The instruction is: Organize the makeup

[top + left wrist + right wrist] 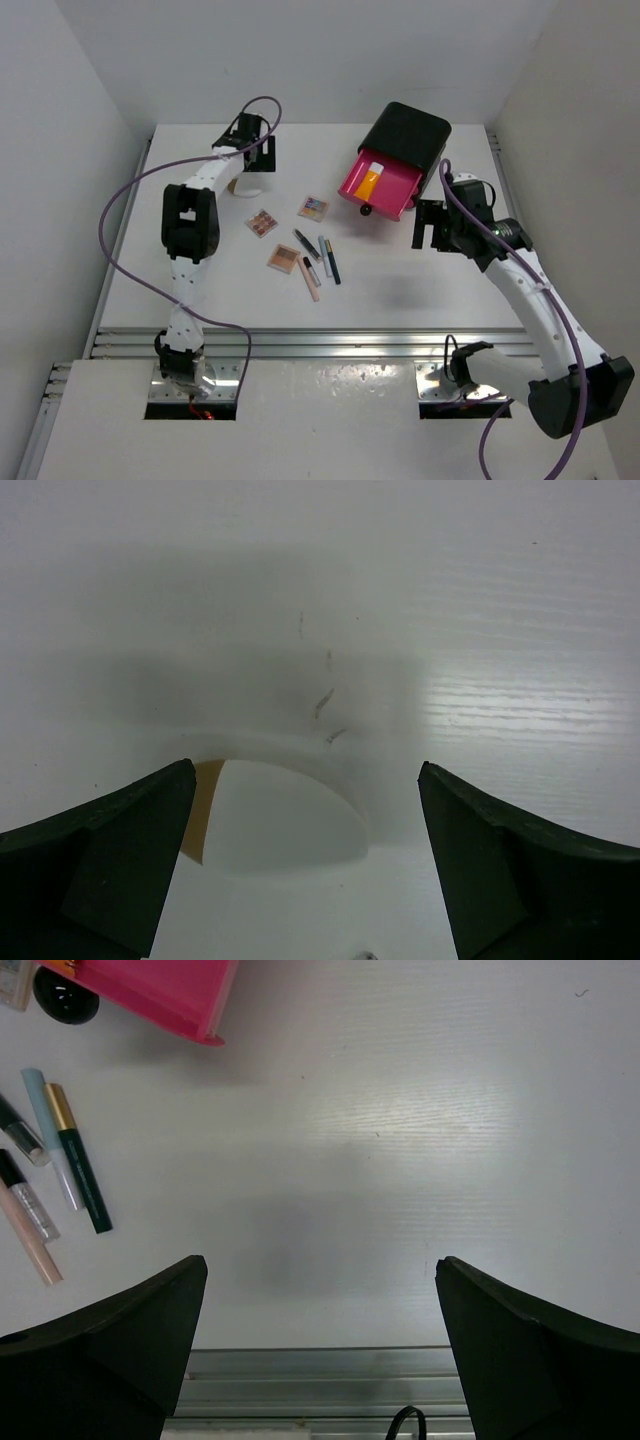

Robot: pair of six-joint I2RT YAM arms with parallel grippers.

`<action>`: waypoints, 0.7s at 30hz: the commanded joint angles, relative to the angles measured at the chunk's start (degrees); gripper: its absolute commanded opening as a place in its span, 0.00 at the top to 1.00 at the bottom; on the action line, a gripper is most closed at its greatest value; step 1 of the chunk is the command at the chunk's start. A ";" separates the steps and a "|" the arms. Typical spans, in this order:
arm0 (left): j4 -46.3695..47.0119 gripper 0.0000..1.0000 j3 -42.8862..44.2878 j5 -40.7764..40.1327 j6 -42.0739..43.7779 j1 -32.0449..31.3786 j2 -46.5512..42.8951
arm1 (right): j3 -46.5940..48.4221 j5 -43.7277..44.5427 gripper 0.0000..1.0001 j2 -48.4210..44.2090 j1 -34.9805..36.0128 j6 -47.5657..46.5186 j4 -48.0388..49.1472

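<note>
loose puff (pixel 285 825) near left gripper (pixel 307 770)

White table (pixel 420 300), plain white walls (pixel 300 60)

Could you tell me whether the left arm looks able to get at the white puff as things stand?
Probably yes: the left tool hangs open above the table, right near the white puff, and nothing else lies in between.

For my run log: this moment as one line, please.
left end effector: open, near puff | right end effector: open, empty | pink drawer: open
</note>
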 commanded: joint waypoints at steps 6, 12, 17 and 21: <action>6.52 0.00 2.33 -7.35 3.96 0.90 1.92 | 0.41 3.24 0.03 1.53 2.66 1.77 -1.59; 6.52 0.00 -5.66 -10.86 3.43 0.90 0.25 | 0.15 4.21 0.03 2.32 3.81 2.12 -1.77; 7.04 0.00 -10.84 -10.87 2.21 0.90 -1.95 | 0.15 4.38 0.03 2.93 4.51 2.12 -1.59; 7.04 0.00 -11.90 -10.87 0.88 1.43 -2.57 | 0.41 4.38 0.03 3.46 4.86 1.77 -1.68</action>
